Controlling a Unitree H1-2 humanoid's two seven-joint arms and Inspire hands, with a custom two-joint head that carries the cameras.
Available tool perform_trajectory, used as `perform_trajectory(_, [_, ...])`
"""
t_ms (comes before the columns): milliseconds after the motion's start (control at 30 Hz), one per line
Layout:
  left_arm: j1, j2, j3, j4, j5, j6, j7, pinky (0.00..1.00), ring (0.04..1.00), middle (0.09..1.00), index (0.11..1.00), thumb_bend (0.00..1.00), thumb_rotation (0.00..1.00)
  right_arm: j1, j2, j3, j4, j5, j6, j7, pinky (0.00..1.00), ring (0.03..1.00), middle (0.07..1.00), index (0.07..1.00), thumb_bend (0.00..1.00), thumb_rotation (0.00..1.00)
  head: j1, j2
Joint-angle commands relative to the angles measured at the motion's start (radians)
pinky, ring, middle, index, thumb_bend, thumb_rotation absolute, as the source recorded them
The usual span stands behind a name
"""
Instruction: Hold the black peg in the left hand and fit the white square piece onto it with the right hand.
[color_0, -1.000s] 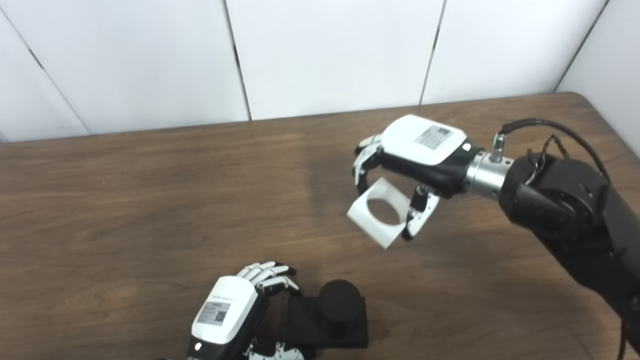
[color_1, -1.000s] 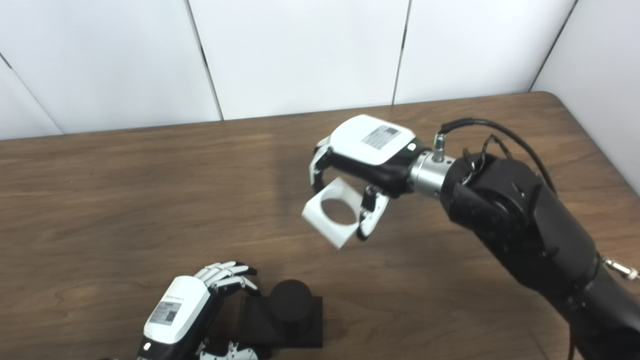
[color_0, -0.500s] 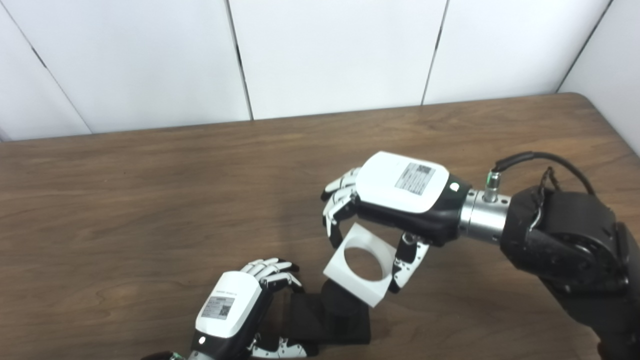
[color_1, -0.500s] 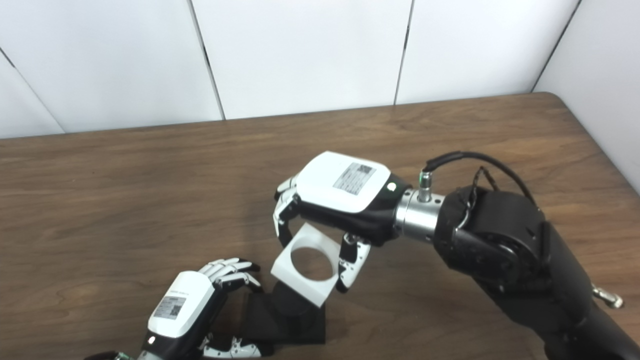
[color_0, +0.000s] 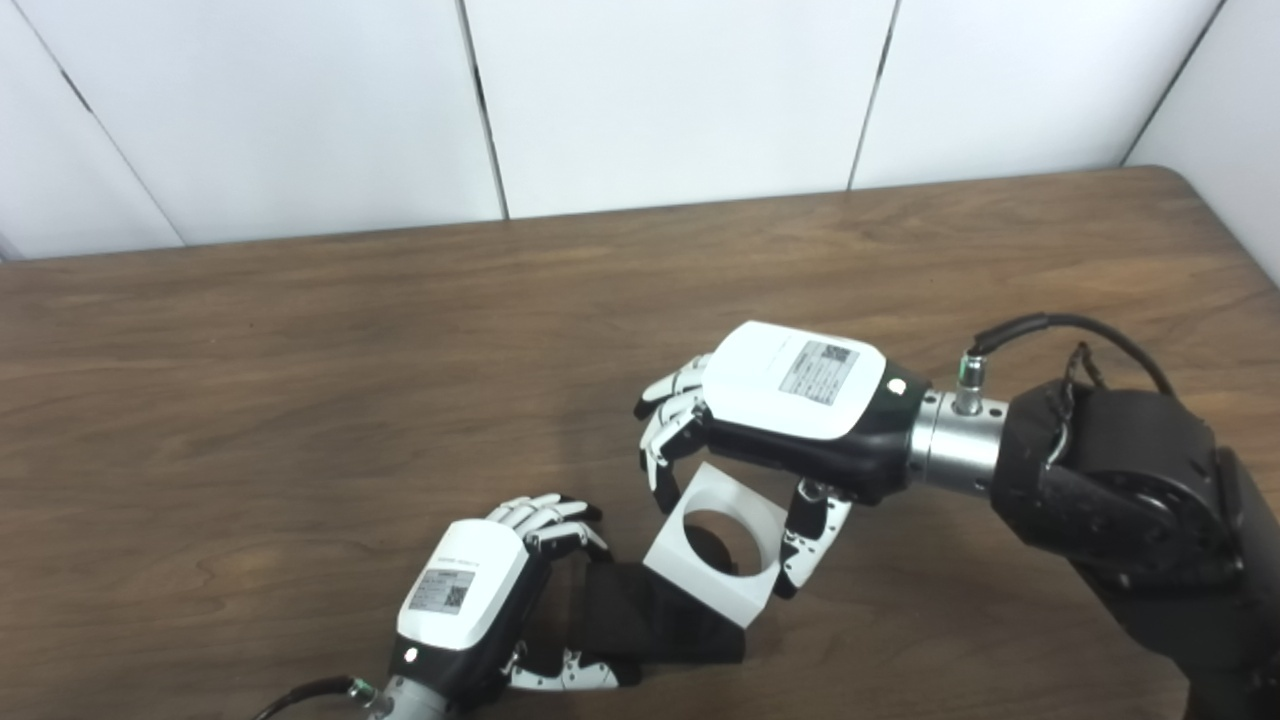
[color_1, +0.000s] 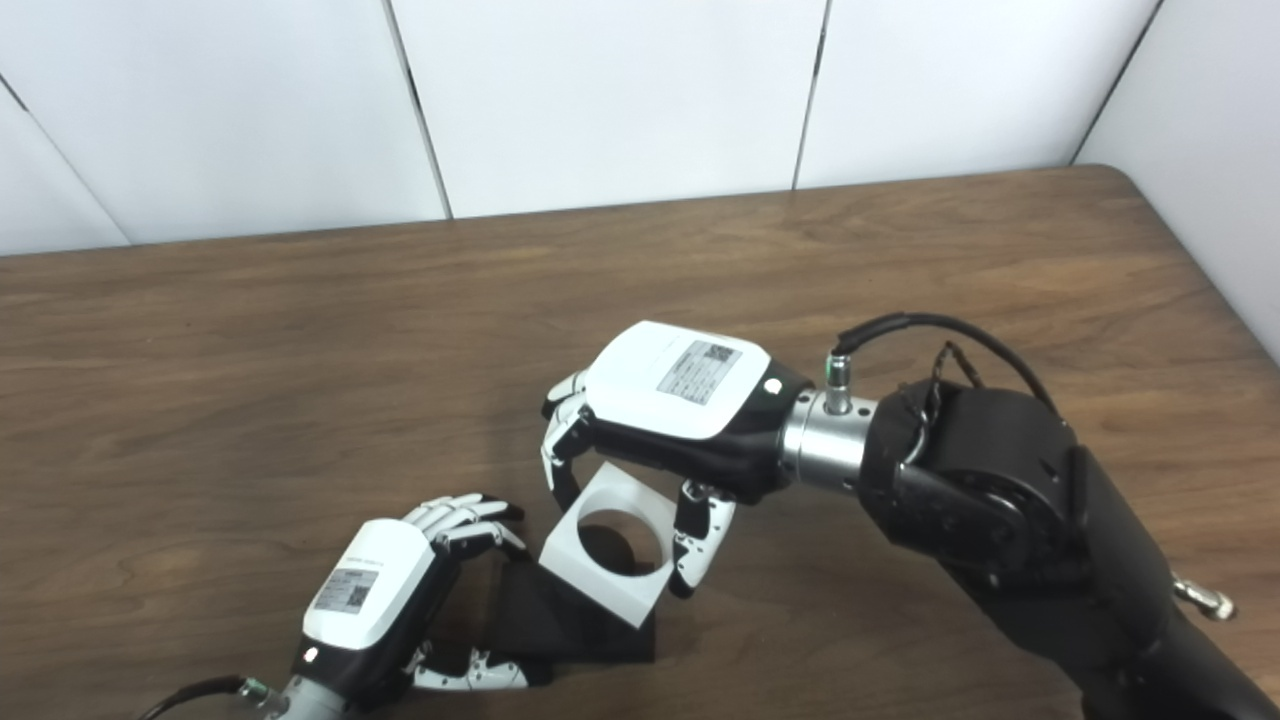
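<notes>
The black peg piece (color_0: 650, 625) stands on the table near the front edge: a square base with a round peg whose top shows through the hole of the white piece. My left hand (color_0: 475, 610) is shut on the base's left side. My right hand (color_0: 770, 425) is shut on the white square piece (color_0: 715, 555), fingers on its far edge and thumb on its right edge. The piece is tilted and sits over the peg. It also shows in the right eye view (color_1: 610, 555).
The brown wooden table (color_0: 300, 400) stretches to a white panelled wall. Its right edge runs close to my right arm (color_0: 1120, 490). A cable loops above the right wrist.
My right hand has lowered the white piece slightly down and left, so the peg's top now shows inside its hole. The left hand has kept its hold. The camera tilted down a little.
</notes>
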Motion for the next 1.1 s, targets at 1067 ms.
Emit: perform_trajectory(1067, [0.008, -0.008, -0.013, -0.013, 0.022, 0.030, -0.038, 0.82, 0.835, 0.795, 0.492, 0.50, 0.05, 0.043, 0.079, 0.022, 0.067, -0.076, -0.133, -0.046, 0.83, 0.849, 0.722, 0.481, 0.52, 0.13, 0.002, 0.010])
